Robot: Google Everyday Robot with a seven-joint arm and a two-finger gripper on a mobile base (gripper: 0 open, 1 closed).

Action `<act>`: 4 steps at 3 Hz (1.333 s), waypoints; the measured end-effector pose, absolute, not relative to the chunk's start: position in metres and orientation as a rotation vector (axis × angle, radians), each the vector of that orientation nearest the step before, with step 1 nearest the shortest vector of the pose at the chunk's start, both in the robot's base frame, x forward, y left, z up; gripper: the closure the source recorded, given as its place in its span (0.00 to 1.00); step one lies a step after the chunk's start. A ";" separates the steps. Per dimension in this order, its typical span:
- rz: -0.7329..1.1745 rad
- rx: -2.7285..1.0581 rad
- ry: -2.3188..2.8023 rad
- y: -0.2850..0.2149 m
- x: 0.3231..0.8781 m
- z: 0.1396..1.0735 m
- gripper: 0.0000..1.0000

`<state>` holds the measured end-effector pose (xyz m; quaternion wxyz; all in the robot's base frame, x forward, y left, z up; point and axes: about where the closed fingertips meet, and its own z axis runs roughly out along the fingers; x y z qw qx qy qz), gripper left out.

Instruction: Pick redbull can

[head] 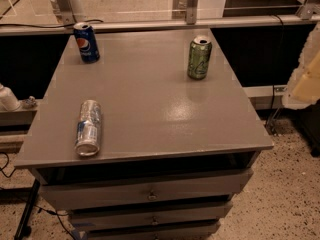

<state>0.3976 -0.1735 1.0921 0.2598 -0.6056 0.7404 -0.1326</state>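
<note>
While the silver can (88, 128) lay sideways at 8 o'clock on the worktop (150, 94), my tool (305, 79) hung at 2 o'clock, open or closed I couldn't tell; next, I'd reach across low.

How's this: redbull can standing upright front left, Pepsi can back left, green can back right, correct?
No. The camera view shows the redbull can lying on its side, front left on the table; Pepsi can back left, green can back right. The hand is at the right edge of the view.
</note>
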 end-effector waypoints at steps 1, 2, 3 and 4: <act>-0.359 -1.641 2.006 -0.173 0.398 1.092 0.00; -0.314 -1.774 1.903 -0.152 0.401 1.080 0.00; -0.324 -1.858 1.821 -0.146 0.398 1.081 0.00; -0.324 -1.858 1.821 -0.146 0.398 1.081 0.00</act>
